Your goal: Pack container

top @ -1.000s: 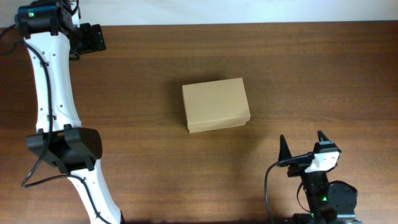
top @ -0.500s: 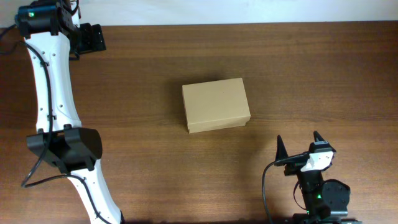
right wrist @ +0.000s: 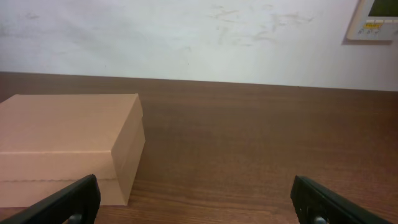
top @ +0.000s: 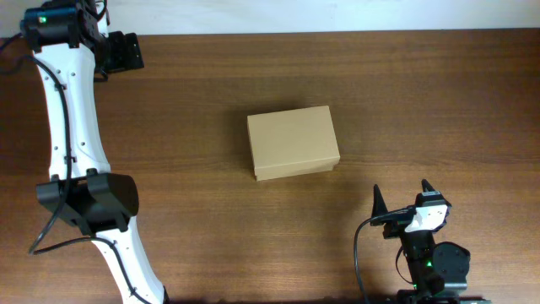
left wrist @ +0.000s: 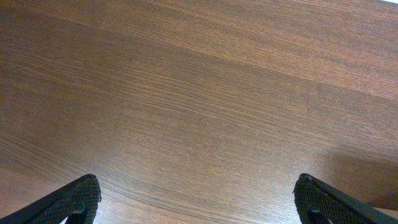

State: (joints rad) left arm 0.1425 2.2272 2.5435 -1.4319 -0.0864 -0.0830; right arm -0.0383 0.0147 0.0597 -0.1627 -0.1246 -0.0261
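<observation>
Container (top: 293, 142) closed, left-forward of right end effector (top: 402, 188), well apart

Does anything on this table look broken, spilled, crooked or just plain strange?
Nothing stands out. The cardboard box sits closed and looks undamaged on the wooden table. It is only turned slightly off square to the table's edges, and nothing is spilled.

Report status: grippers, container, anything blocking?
Left gripper open, empty, at far corner of table. Right gripper open, empty. Container lid down, untouched. Nothing seen blocking.
</observation>
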